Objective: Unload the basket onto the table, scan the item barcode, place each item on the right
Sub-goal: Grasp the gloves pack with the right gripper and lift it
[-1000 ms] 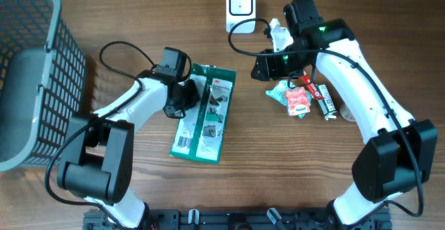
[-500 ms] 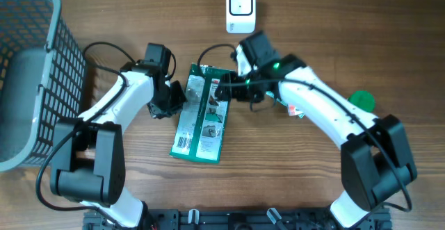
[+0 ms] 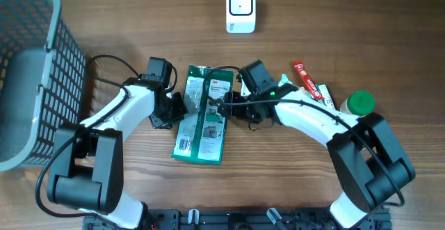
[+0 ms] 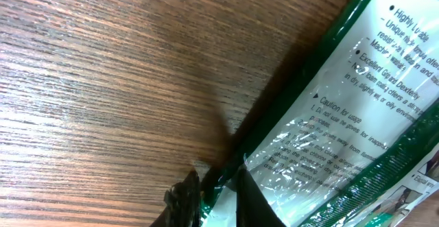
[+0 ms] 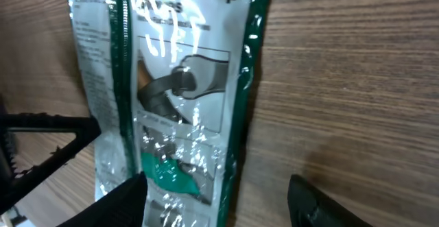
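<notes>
so the green package (image 3: 201, 119) lies flat on the wooden table (image 3: 313, 188), between the two arms and well below the white scanner (image 3: 240, 9). the left gripper (image 4: 216, 189) is pinched onto its left edge. the right gripper (image 5: 219, 199) hangs over its upper part with fingers spread wide, gripping nothing.

On the far left of the wooden table (image 3: 292, 188) we see a grey mesh basket (image 3: 31, 77). To the right lies a red-and-white packet (image 3: 310, 85), and just right of it a round green-capped container (image 3: 361, 103).
</notes>
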Tool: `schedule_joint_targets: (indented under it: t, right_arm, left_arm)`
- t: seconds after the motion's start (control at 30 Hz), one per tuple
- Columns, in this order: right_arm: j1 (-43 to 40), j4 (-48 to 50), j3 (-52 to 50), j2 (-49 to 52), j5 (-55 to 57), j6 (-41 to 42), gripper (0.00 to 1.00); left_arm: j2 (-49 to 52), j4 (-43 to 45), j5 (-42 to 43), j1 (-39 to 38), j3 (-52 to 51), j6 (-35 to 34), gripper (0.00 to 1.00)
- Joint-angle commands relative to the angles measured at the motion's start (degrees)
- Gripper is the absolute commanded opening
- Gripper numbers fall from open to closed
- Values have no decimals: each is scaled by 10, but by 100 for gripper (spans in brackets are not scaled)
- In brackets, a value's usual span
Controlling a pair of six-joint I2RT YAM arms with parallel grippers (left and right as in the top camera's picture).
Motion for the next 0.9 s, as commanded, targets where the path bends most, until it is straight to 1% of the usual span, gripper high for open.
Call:
schedule_joint_targets:
  t: [0.0,0.1,0.27,0.37,0.43,0.47,0.67,0.7,0.8,0.87]
  right_arm:
    - [1,37,-35,3,2,44,66]
    - [2,83,-58,18,-29,54,66]
    - [11,134,-58,63,-91,55,66]
    - [26,170,-58,91,-114,73,65]
    - [35,196,-58,100,-129,71,60]
    - [40,210,-58,102,-138,71,56]
    - [48,272,-58,103,-162,66,47]
    - [48,277,-58,103,-162,66,44]
    - [48,290,-58,103,-162,66,24]
    - [48,291,-58,103,-162,66,19]
  left_arm:
    - [17,0,-8,-2,-26,8,12]
    - [17,0,-8,-2,-26,8,12]
    - [17,0,-8,-2,-26,9,12]
    - [17,0,-8,-2,-26,9,12]
    - [17,0,-8,-2,-26,9,12]
    - [17,0,-8,-2,-26,9,12]
    - [17,0,-8,-2,-26,9,12]
    - [17,0,-8,-2,-26,9,12]
    - [17,0,-8,-2,-26,9,12]
    - [17,0,-8,-2,-26,9,12]
